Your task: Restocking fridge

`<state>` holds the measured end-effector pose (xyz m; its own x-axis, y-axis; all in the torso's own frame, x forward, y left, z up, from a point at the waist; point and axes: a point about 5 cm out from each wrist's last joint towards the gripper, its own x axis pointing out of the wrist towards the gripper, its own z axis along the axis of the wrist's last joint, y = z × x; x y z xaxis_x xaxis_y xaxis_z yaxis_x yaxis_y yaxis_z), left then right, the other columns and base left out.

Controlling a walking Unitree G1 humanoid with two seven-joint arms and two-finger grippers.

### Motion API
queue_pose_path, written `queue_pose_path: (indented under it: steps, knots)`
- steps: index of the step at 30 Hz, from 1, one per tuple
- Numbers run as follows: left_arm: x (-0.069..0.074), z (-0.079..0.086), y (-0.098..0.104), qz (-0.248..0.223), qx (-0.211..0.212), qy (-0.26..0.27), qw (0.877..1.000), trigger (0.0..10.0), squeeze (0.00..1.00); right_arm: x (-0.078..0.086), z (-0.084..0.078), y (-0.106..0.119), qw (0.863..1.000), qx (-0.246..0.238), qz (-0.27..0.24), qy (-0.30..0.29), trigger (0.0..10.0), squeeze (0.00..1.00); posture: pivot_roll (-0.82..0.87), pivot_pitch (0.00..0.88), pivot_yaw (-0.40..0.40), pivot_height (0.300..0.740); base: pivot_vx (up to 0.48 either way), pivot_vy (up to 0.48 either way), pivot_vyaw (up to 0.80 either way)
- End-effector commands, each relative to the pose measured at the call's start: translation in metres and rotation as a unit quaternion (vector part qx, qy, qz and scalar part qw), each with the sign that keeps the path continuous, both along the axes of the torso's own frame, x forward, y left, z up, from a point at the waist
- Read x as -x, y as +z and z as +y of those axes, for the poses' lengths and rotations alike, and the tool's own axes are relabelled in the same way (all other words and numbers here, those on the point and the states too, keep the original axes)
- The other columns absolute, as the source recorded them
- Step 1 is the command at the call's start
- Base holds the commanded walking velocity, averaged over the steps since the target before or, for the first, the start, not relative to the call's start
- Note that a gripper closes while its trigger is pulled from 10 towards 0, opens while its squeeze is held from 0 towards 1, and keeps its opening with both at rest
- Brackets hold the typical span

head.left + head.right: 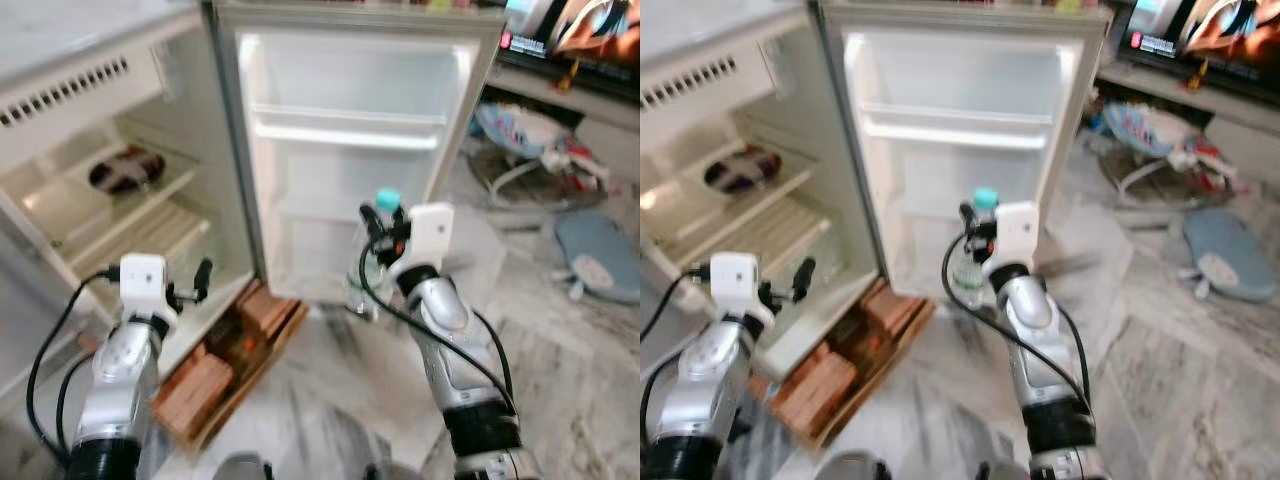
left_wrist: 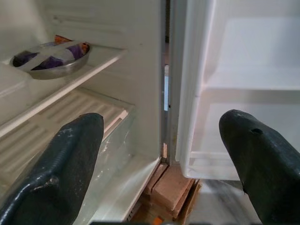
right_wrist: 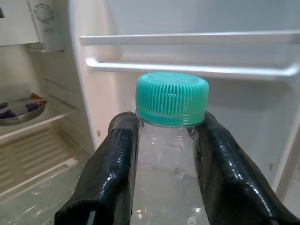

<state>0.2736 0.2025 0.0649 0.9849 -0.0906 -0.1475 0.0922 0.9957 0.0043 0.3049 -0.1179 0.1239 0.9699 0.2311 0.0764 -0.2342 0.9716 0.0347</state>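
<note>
Your right gripper [image 3: 166, 140] is pinched on the neck of a clear water bottle [image 1: 366, 270], one black finger [image 3: 105, 173] on each side just under the teal cap [image 3: 172, 98]. The fingers are closed only as far as the neck allows and press on the plastic on both sides. The bottle stands upright, long axis vertical, cap pointing up. You are holding it in the air in front of the open fridge door [image 1: 350, 130], near the door's lower shelf and below its white rail [image 3: 187, 70]; it rests on nothing.

Your left gripper [image 2: 159, 154] is spread wide, with a broad gap between its two fingers, and it holds and touches nothing. It hovers low in front of the fridge [image 1: 110, 190] body, pointing toward the hinge side where the cabinet meets the door.

Inside the fridge you can see a metal dish [image 2: 51, 63] with dark purple contents on an upper shelf, well apart from either gripper, and below it a ribbed white shelf [image 2: 61, 122]. The fridge sits on wooden blocks [image 1: 225, 355] on a marble floor [image 1: 330, 400]. Off to your right lie a blue cushion [image 1: 600, 255] and some colourful clutter — too blurred to name.
</note>
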Motion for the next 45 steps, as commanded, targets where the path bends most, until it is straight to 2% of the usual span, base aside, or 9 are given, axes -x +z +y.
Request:
queue_pose_path:
  steps: [1, 12, 25, 28, 34, 45]
  knots:
    - [0.0015, -0.0016, 0.0015, -0.005, -0.007, -0.01, 1.0, 10.0, 0.0, -0.0013, -0.0041, 0.0058, 1.0, 0.004, -0.014, -0.012, 10.0, 0.0, 0.08, 0.009, -0.014, 0.74, 0.0, 0.0, 0.0]
    - [0.0016, -0.0061, 0.0035, -0.014, 0.006, -0.025, 1.0, 10.0, 0.0, -0.0039, -0.0114, 0.0033, 0.999, 0.018, -0.008, -0.04, 10.0, 0.0, 0.07, 0.013, -0.011, 0.74, 0.0, 0.0, 0.0]
    - [0.0034, -0.0067, 0.0037, -0.016, 0.012, -0.035, 0.999, 10.0, 0.0, -0.0019, -0.0065, 0.0047, 1.0, 0.002, -0.011, -0.019, 10.0, 0.0, 0.07, 0.012, -0.014, 0.74, 0.367, 0.0, 0.0]
    - [0.0029, -0.0064, 0.0035, -0.015, 0.014, -0.032, 0.999, 10.0, 0.0, -0.0019, -0.0063, 0.0041, 1.0, 0.0, -0.009, -0.019, 10.0, 0.0, 0.07, 0.012, -0.014, 0.74, 0.293, 0.383, 0.0]
    - [0.0025, -0.0072, 0.003, -0.013, 0.013, -0.033, 0.999, 10.0, 0.0, -0.0015, -0.0061, 0.0032, 1.0, 0.002, -0.008, -0.016, 10.0, 0.0, 0.07, 0.012, -0.013, 0.74, 0.0, 0.374, 0.0]
    - [0.0021, -0.0096, 0.0032, -0.012, 0.009, -0.036, 0.999, 10.0, 0.0, -0.0011, -0.0038, 0.0012, 1.0, 0.001, -0.004, -0.007, 10.0, 0.0, 0.08, 0.008, -0.014, 0.74, 0.0, 0.0, 0.0]
